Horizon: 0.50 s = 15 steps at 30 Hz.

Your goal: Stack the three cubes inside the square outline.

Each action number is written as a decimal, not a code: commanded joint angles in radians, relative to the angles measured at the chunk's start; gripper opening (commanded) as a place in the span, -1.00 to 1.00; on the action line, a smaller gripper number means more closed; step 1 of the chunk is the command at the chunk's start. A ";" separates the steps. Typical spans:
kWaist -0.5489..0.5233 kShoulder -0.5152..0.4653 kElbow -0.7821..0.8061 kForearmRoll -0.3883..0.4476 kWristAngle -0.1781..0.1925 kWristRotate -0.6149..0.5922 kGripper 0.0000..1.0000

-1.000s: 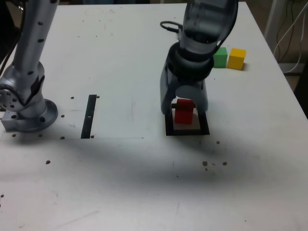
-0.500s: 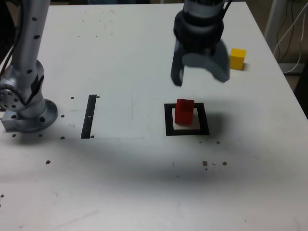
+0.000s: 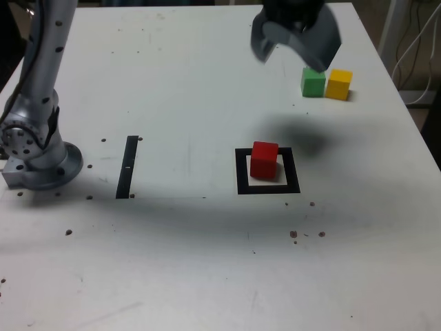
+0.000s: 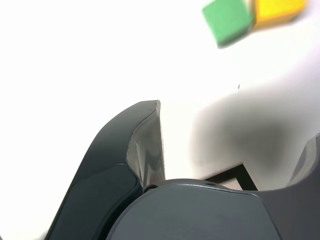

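Observation:
The red cube (image 3: 264, 160) stands alone inside the black square outline (image 3: 242, 173), touching nothing else. The green cube (image 3: 313, 83) and the yellow cube (image 3: 339, 84) sit side by side at the far right of the exterior view. My gripper (image 3: 295, 58) hangs open and empty above the table, just left of the green cube in that view and well beyond the red one. In the wrist view the gripper (image 4: 237, 120) shows spread dark fingers (image 4: 145, 145). Ahead of them lie the green cube (image 4: 226, 21) and the yellow cube (image 4: 277, 11), and a corner of the outline (image 4: 232, 175) shows between the fingers.
The arm's grey base (image 3: 38, 155) stands at the exterior view's left, with a narrow black strip (image 3: 127, 165) beside it. White cables (image 3: 413, 48) hang past the table's right edge. Small dark specks dot the near tabletop.
The gripper rose and moved away toward the green and yellow cubes. The red cube stays in the outline.

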 commanded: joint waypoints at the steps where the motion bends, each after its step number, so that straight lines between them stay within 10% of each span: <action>1: 0.019 0.010 -0.016 -0.015 0.012 0.265 0.99; 15: 0.112 0.070 -0.129 -0.111 0.065 0.516 0.92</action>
